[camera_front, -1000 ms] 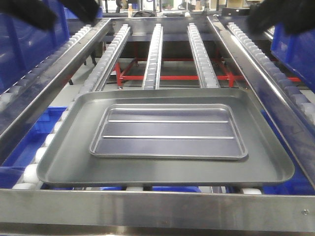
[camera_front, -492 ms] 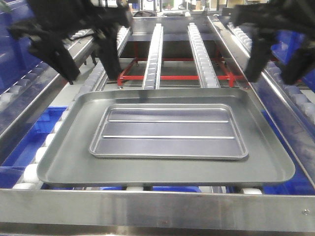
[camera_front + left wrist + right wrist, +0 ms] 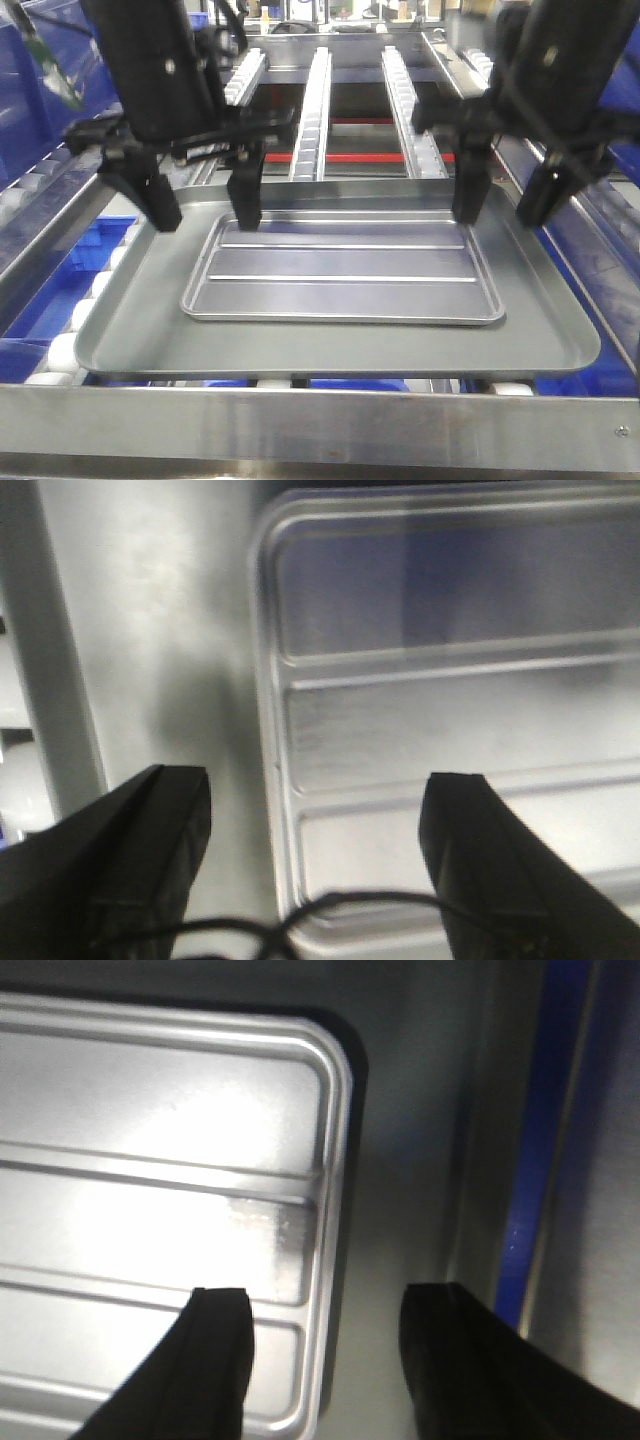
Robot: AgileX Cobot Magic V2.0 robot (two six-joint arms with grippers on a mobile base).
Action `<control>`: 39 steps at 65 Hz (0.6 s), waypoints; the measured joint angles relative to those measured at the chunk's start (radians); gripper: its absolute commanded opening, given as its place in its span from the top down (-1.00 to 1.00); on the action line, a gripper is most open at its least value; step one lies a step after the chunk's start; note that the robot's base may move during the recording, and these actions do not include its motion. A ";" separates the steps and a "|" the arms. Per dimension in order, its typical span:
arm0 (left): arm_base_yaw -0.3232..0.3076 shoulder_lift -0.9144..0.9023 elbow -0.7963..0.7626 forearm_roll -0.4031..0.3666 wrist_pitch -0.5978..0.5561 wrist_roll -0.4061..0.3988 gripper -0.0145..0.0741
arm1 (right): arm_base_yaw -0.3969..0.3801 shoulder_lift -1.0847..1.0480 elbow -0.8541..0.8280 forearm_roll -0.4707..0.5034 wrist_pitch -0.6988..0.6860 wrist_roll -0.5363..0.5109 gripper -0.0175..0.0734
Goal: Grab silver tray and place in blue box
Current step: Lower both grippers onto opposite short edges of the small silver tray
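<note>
Astride the ridged silver metal tray (image 3: 340, 290), your left gripper (image 3: 203, 208) and right gripper (image 3: 500, 205) gape wide; thin rim may slip.

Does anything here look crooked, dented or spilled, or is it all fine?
Nothing stands out. The silver tray lies flat and square inside the larger grey tray, with no dent or spill visible. The left gripper and right gripper hang open, each straddling one short rim.
</note>
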 measured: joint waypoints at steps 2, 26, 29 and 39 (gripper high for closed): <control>0.004 0.005 0.000 -0.002 -0.003 0.000 -0.13 | 0.000 0.009 0.000 0.000 -0.009 0.000 -0.36; 0.012 0.064 -0.001 -0.004 -0.046 -0.004 -0.13 | 0.000 0.096 -0.002 0.000 -0.060 0.000 -0.36; 0.012 0.070 -0.001 -0.004 -0.047 -0.004 -0.13 | 0.000 0.099 -0.002 0.000 -0.060 0.000 -0.36; 0.017 0.083 -0.001 -0.004 -0.050 -0.004 -0.13 | 0.000 0.103 -0.005 0.000 -0.060 0.000 -0.36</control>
